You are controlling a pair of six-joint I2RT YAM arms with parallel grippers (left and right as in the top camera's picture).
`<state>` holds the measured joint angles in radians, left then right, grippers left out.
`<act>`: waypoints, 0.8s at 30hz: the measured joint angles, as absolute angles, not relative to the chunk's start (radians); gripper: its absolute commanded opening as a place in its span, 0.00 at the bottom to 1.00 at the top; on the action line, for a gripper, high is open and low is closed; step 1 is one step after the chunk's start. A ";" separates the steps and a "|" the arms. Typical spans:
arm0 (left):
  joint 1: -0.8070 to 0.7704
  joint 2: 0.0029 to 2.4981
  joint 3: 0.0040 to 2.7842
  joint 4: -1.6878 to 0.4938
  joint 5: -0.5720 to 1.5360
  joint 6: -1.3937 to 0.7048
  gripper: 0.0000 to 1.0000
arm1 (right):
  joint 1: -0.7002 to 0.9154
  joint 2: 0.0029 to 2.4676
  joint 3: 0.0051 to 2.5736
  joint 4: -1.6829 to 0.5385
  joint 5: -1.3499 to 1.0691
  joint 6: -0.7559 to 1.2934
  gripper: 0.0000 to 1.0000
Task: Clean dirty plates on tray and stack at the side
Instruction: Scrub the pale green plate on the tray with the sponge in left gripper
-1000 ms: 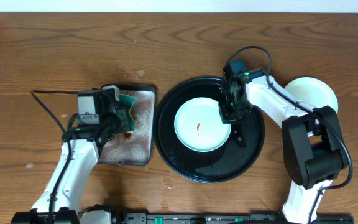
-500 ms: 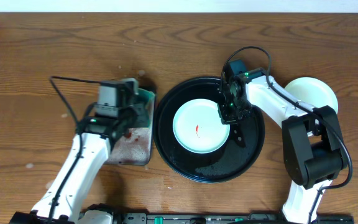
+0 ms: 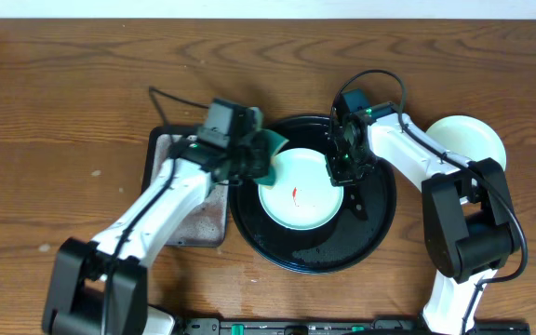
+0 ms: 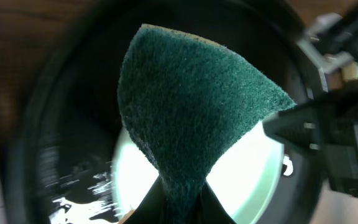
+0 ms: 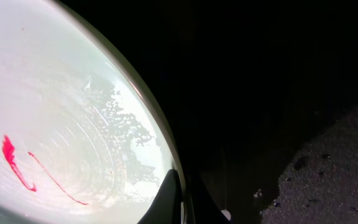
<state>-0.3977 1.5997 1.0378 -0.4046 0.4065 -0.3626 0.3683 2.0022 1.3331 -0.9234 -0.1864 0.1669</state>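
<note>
A pale mint-white plate (image 3: 298,191) with a red sauce smear lies in the round black tray (image 3: 372,221). My right gripper (image 3: 339,167) is shut on the plate's right rim; the right wrist view shows the rim (image 5: 160,146) between the fingers (image 5: 180,198) and the smear (image 5: 17,163). My left gripper (image 3: 251,160) is shut on a green sponge (image 3: 272,149) and holds it over the plate's upper left edge. The left wrist view shows the sponge (image 4: 191,106) above the plate (image 4: 253,168). Another mint-white plate (image 3: 473,140) sits on the table at the right. No yellow plate shows.
A small rectangular grey tray (image 3: 170,163) with brownish residue lies left of the black tray. The black tray's floor is wet (image 3: 328,244). The right arm's cable loops above the tray (image 3: 380,79).
My left arm has swung right from the grey tray, carrying the sponge over the plate's left edge. The right gripper and the plate have stayed put.
</note>
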 measured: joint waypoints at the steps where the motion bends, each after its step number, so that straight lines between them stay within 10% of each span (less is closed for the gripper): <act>1: -0.417 1.614 1.045 -0.394 0.412 -0.370 0.07 | 0.370 2.002 1.333 -0.923 -0.186 0.167 0.01; 24: -0.665 1.783 1.051 -0.338 0.233 -0.622 0.07 | 0.378 2.002 1.333 -0.927 -0.190 0.167 0.01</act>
